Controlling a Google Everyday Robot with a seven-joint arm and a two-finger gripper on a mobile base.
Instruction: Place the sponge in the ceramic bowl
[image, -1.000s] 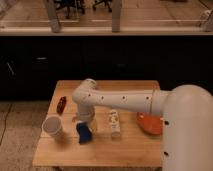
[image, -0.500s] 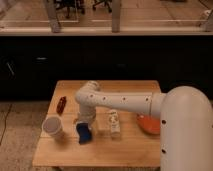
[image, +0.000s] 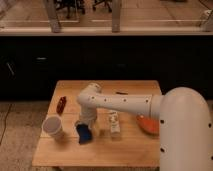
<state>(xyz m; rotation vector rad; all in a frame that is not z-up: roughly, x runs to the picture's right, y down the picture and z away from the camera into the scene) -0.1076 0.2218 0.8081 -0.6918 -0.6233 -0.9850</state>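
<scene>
The dark-blue sponge (image: 84, 134) lies on the wooden table (image: 70, 152), front left of centre. My gripper (image: 85, 123) points down right above it, at its top edge, open; the sponge still rests on the table. The ceramic bowl (image: 146, 125), orange-red inside, sits at the right side of the table. My white arm covers its right part.
A pale cup (image: 52, 127) stands left of the sponge. A white bottle (image: 115, 122) lies between the sponge and the bowl. A dark oblong case (image: 61, 104) lies at the table's left side. A dark counter front runs behind the table.
The arm has shifted slightly to the right and the gripper has settled lower over the sponge. The sponge, cup, bottle and bowl have not moved.
</scene>
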